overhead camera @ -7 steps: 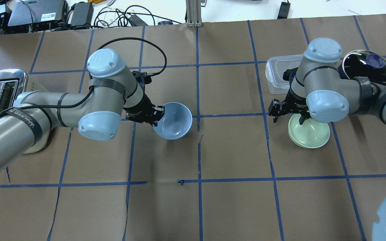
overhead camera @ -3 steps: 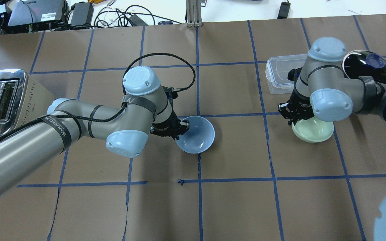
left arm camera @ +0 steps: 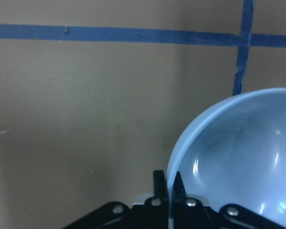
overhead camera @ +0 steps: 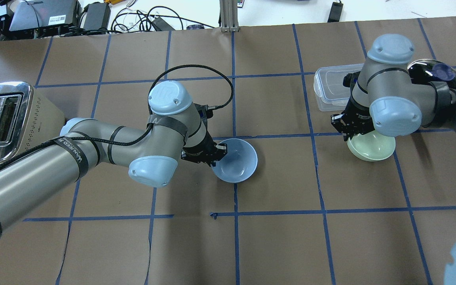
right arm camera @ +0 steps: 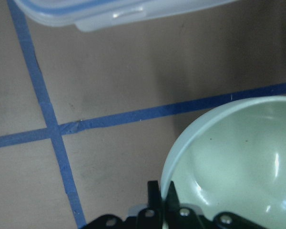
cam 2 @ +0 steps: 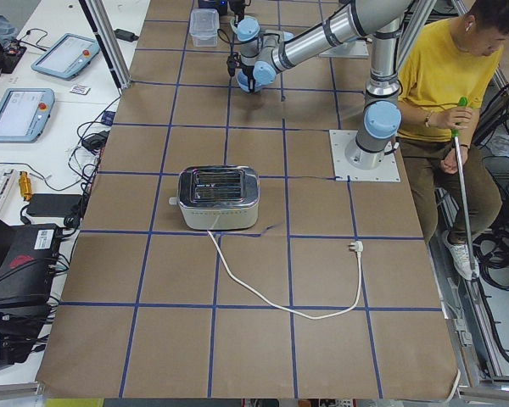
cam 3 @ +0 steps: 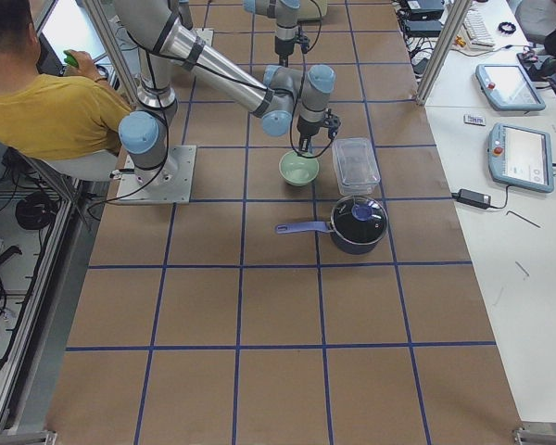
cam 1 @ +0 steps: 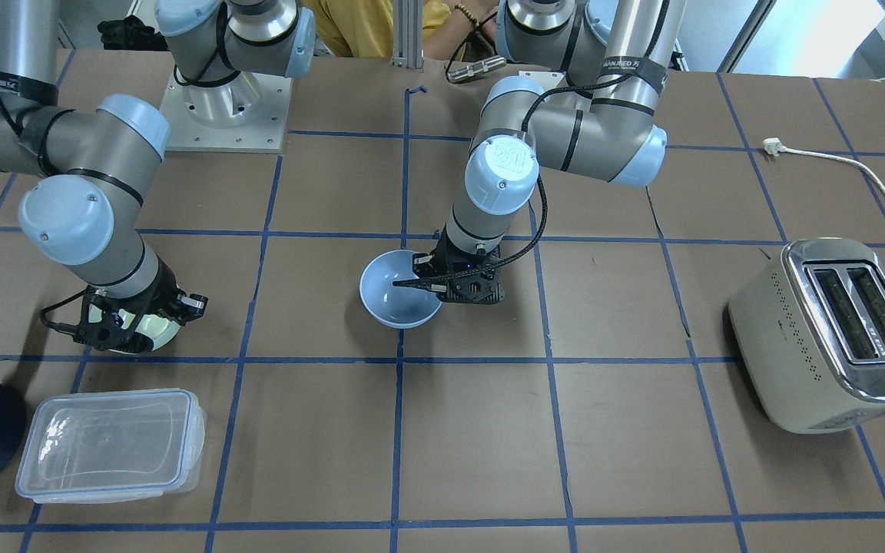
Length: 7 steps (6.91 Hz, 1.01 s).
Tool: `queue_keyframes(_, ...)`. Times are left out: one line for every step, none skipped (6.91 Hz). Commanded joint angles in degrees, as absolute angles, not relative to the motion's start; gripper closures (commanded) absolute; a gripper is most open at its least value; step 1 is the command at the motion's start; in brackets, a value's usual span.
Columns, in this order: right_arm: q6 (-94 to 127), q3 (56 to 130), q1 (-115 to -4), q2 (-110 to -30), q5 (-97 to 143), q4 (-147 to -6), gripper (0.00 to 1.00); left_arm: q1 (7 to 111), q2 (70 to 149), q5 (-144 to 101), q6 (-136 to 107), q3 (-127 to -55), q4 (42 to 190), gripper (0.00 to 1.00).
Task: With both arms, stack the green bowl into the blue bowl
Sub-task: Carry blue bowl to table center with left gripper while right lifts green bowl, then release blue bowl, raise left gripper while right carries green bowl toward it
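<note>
Brown paper gridded with blue tape is spread over the tabletop (overhead camera: 275,178), a toaster (overhead camera: 2,114) kept at one end. The blue bowl (overhead camera: 238,162), clamped by its rim in the left pincer (left arm camera: 168,185), has been carried to the centre line; the green bowl (overhead camera: 374,147), pinched in the right pincer (right arm camera: 163,194), is held well apart, so stacking is judged pending.

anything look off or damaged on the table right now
Nothing spilled. The brown paper cover has a tear between the left arm and the toaster, whose plug lies loose, unplugged. The blue bowl and green bowl look intact, pinched at the rim by the left gripper and right gripper.
</note>
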<state>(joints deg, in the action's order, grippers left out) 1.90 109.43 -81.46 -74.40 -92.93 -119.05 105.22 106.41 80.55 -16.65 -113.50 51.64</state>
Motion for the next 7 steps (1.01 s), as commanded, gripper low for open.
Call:
queue_keyframes(6.65,103.65,-82.43,-74.97,-92.38,-112.62,1.0,102.5,104.33,80.41,-15.65,-109.28,53.59,0.0)
queue_keyframes(7.98,102.06,-83.75,-74.97,-92.63,-111.11,1.0,100.74,103.02,80.42,-15.12,-105.68,59.7,0.0)
queue_keyframes(13.91,100.74,-86.11,-75.06,-92.2,-110.75,1.0,98.55,100.83,82.86,-8.85,-100.25,68.12,0.0)
queue_keyframes(20.67,98.46,-90.83,-74.71,-92.2,-110.92,1.0,95.31,99.24,86.97,-1.22,-94.45,77.69,0.0)
queue_keyframes(27.53,95.83,-95.58,-73.84,-92.11,-110.92,1.0,92.66,97.23,87.27,1.47,-89.7,87.09,0.0)
queue_keyframes(33.25,94.67,-99.89,-73.05,-92.2,-110.83,1.0,91.16,93.99,88.93,3.23,-88.34,90.06,0.0)
queue_keyframes(37.05,94.4,-104.19,-73.04,-92.28,-110.92,1.0,89.14,92.04,89.73,7.86,-88.59,90.44,0.0)
